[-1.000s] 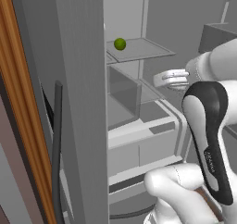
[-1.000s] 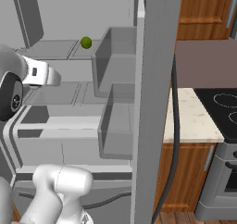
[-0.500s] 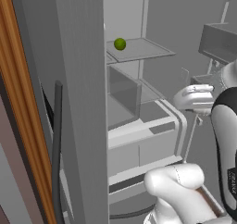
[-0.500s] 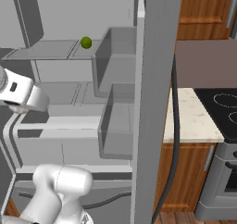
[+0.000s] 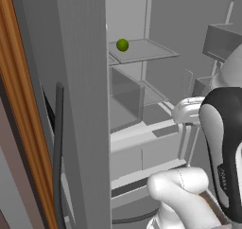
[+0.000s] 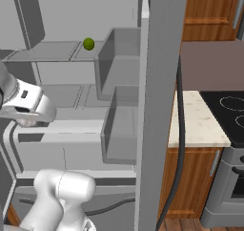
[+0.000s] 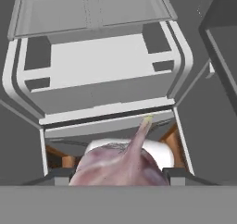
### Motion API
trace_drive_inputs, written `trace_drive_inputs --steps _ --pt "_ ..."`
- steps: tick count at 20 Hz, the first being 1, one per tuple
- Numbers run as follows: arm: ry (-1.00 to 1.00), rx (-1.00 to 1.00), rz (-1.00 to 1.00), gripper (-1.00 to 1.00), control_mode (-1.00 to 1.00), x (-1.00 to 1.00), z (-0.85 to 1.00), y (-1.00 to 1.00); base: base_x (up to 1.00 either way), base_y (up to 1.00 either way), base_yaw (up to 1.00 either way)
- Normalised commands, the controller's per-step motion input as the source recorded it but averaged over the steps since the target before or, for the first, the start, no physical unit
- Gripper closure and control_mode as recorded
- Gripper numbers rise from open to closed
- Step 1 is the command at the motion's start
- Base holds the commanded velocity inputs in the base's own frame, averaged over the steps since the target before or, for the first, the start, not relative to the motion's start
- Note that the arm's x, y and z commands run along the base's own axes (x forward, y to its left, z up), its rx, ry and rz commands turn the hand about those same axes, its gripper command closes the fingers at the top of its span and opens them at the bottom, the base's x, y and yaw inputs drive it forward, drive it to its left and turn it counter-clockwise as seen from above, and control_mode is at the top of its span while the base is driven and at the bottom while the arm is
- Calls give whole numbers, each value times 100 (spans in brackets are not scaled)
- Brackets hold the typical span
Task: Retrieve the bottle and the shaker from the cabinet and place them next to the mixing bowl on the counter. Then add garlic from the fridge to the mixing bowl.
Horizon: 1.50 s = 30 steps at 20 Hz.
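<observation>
The tool (image 7: 121, 180) holds one garlic (image 7: 121, 165) between its tips, low in front of the open fridge (image 5: 142, 81). Keep the squeeze gentle and steady, lift it clear of the shelves, then carry it slowly. One green ball (image 5: 122, 45) sits on the top shelf.

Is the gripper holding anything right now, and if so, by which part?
Yes: the garlic. In the hand view the gripper has the bulb between its fingers, clamped across its round body, with the thin stem free and pointing away toward the open fridge.
</observation>
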Motion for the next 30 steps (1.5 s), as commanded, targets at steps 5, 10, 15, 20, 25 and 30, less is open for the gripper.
trace_drive_inputs --steps 5,10,15,20,25,30 --pt "-6 0 3 100 -100 0 -18 -5 0 0 0" --pt "0 0 0 100 -100 0 0 0 0 0 0" --pt "0 0 0 100 100 -3 0 0 -24 0 0" --pt "0 0 0 100 100 0 0 0 -98 0 0" --pt "0 0 0 100 100 0 0 0 -94 -28 -26" --pt "0 0 0 100 100 0 0 0 -84 -21 -61"
